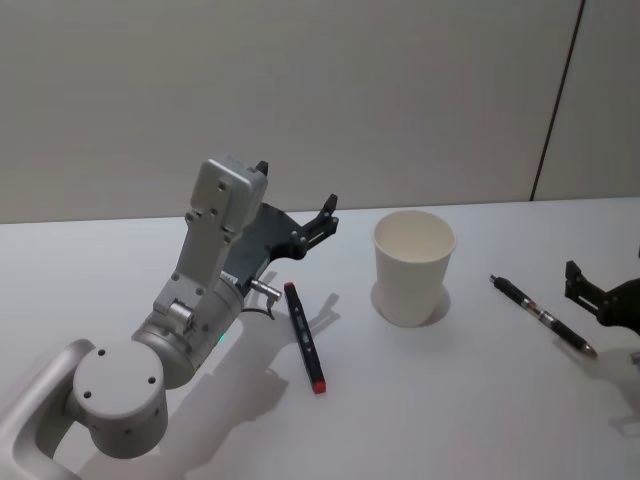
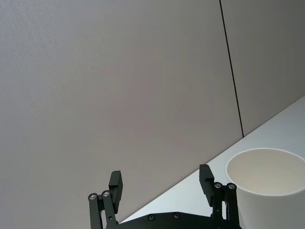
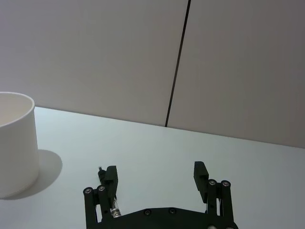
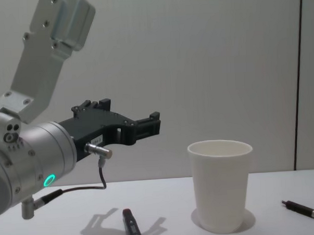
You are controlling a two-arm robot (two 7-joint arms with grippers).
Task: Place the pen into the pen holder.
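Jaws, left gripper (image 2: 161, 174): wide open, empty, raised, left of pen holder (image 1: 413, 265). Jaws, right gripper (image 3: 156, 169): wide open, empty, low, right of pen holder.
Black pen (image 1: 540, 314): flat on worktop (image 1: 450, 410), right of pen holder, just beside right gripper.
Red-ended pen (image 1: 304, 336): flat, left of pen holder.
Step, est.: pre-grasp — pen holder looks empty.
Next calls for: descend, span a barrel crosswise, close, lift, tip upright over rim.
Head view gives both pens' lie; chest view adds ht. — left gripper above rim level.

Two pens (image 1: 305, 338) (image 1: 542, 315), one pen holder (image 1: 413, 265)
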